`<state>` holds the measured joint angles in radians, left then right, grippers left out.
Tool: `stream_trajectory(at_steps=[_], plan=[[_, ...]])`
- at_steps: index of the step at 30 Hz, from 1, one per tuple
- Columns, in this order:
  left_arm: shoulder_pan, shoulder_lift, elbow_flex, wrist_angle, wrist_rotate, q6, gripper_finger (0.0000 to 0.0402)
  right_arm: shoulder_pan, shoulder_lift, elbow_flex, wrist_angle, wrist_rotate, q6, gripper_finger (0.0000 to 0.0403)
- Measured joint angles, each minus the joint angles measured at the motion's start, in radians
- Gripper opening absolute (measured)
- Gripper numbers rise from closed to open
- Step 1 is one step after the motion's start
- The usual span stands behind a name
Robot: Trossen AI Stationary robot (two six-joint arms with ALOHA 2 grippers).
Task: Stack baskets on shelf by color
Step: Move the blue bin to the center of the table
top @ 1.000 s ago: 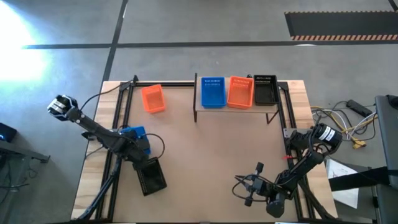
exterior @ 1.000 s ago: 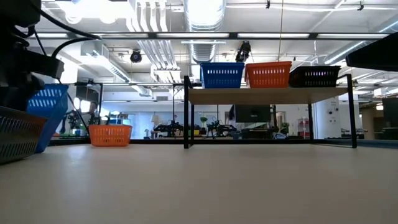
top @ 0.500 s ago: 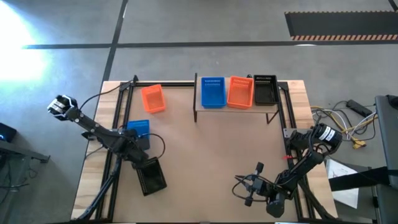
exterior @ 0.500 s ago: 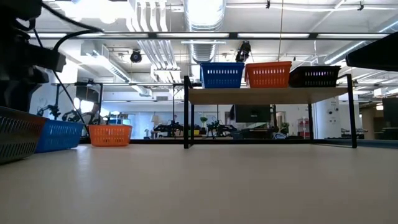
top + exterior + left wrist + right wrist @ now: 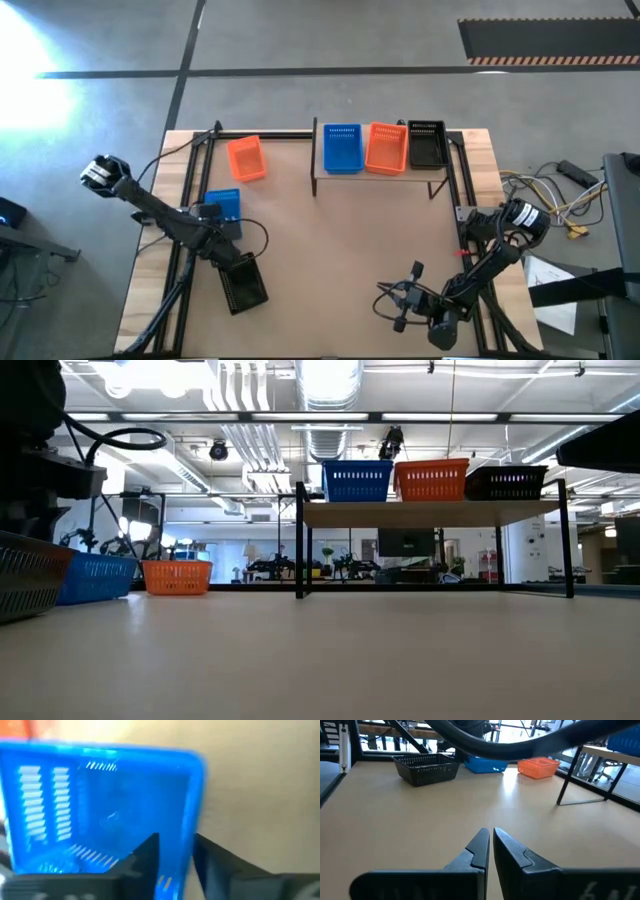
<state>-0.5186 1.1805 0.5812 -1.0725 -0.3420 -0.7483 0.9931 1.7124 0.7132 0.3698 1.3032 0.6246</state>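
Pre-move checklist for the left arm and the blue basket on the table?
1. Left claw straddles a wall of the blue perforated plastic basket: ok.
2. Fingers clamped on that wall: cannot tell.
3. Basket resting flat on the wooden table: ok.
4. Blue basket on the light-wood shelf open on top for stacking: ok.
5. Right claw shut, parked at the table's near right: ok.

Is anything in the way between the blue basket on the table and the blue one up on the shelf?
Nothing visible blocks it. The left gripper straddles one wall of the blue basket on the table, and bare tabletop lies between it and the shelf. The orange basket on the table sits off to the side.
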Motion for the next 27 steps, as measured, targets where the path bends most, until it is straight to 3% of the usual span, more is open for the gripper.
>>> stream_trajectory(at_steps=[5, 10, 15, 20, 24, 27], plan=[[0.0, 0.031, 0.038, 0.073, 0.021, 0.11, 0.0009, 0.054, -0.034, 0.075, 0.002, -0.002, -0.155, 0.0018], [0.0, 0.081, 0.176, 0.117, 0.031, 0.2, 0.0001, 0.14, -0.07, 0.183, 0.001, 0.0, -0.354, 0.0018], [-0.006, 0.189, 0.415, 0.132, 0.031, 0.348, 0.0, 0.242, -0.075, 0.296, -0.031, 0.014, -0.425, 0.0018], [-0.014, 0.338, 0.631, 0.266, 0.086, 0.577, 0.0, 0.323, -0.075, 0.377, -0.18, 0.042, -0.252, 0.0018], [-0.013, 0.473, 0.716, 0.458, 0.176, 0.747, 0.0, 0.341, -0.075, 0.377, -0.362, 0.037, 0.034, 0.0018], [-0.01, 0.577, 0.763, 0.573, 0.183, 0.812, 0.0, 0.341, -0.076, 0.344, -0.505, 0.0, 0.258, 0.0018]])
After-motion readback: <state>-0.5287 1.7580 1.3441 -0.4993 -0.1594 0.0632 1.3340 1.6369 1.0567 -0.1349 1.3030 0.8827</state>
